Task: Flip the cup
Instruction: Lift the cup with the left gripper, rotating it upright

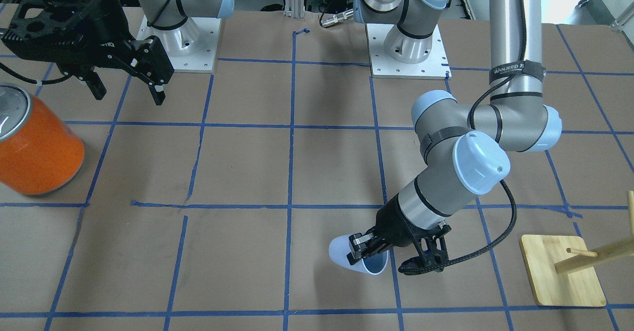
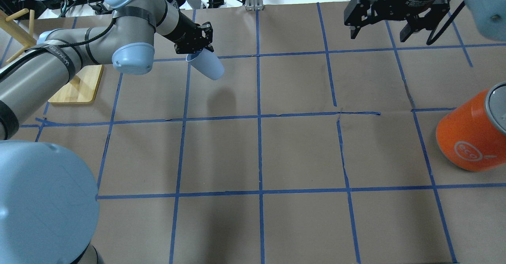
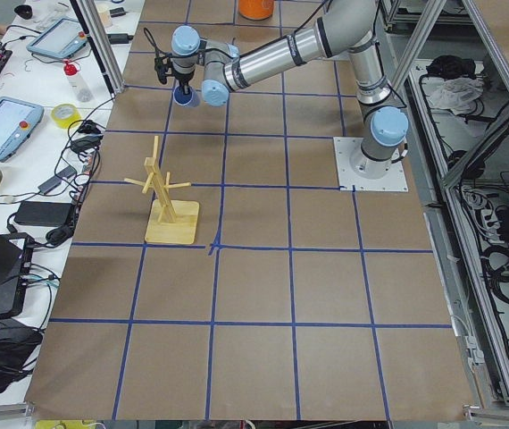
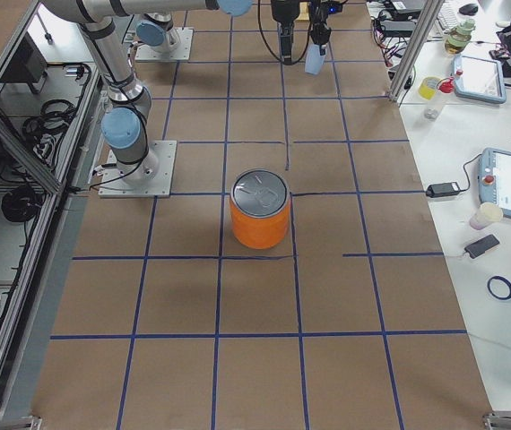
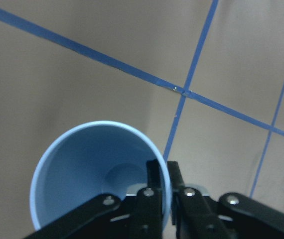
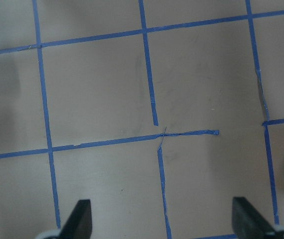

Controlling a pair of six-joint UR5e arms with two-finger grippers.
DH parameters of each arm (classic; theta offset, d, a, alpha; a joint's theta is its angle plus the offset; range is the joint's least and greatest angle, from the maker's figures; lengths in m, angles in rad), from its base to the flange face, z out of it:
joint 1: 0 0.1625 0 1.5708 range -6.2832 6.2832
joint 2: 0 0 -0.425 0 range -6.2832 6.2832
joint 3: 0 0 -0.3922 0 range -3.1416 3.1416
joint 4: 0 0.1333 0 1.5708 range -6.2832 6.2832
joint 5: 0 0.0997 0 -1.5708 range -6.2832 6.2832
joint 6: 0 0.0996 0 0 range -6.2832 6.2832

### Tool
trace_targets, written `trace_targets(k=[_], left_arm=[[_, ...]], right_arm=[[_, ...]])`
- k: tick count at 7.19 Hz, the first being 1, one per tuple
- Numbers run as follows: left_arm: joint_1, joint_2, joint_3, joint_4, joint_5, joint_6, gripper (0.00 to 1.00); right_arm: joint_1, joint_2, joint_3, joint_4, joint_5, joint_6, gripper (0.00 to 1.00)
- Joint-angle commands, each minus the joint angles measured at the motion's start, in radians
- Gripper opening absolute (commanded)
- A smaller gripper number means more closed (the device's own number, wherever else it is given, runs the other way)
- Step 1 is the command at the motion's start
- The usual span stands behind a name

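Where the surface [image 1: 247, 167], brown paper crossed by blue tape lines, lies nearest the front-facing camera, the left gripper [image 1: 357, 250] holds the cup [image 1: 341, 252] by its rim. Its jaws pinch the wall, one finger inside the mouth and the other outside. The pale blue cup hangs tilted, its mouth up toward the wrist and its rounded base pointing down and away. In the overhead view its shadow falls on the paper apart from it, so it is off the surface. Along the same near edge, well apart from the cup, stands a wooden peg rack [image 1: 562, 271] on a square base. Farther back, on the robot's right side, a large orange can [image 1: 39, 152] with a silver top stands upright on the paper. Beyond the can in that view, the right gripper [image 1: 130, 94] hangs raised above the surface, its jaws spread wide with nothing between them.
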Motion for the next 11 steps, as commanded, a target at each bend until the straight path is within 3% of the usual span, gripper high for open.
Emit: trace_targets(k=[1, 5, 8, 9, 11], left_arm=[[0.008, 0.001, 0.014, -0.050, 0.248, 0.284, 0.00], [0.054, -0.025, 0.012, -0.038, 0.392, 0.472, 0.00], [0.081, -0.030, 0.010, 0.016, 0.389, 0.492, 0.00], [0.081, -0.031, -0.005, 0.104, 0.385, 0.479, 0.00], [0.080, -0.036, -0.051, 0.161, 0.383, 0.459, 0.00]], right_arm=[[0.000, 0.000, 0.000, 0.000, -0.001, 0.002, 1.00], [0.000, 0.000, 0.000, 0.003, -0.001, 0.002, 1.00], [0.000, 0.000, 0.002, 0.004, -0.001, 0.003, 1.00], [0.000, 0.000, 0.002, 0.004, -0.001, 0.003, 1.00], [0.000, 0.000, 0.002, 0.004, -0.003, 0.003, 1.00]])
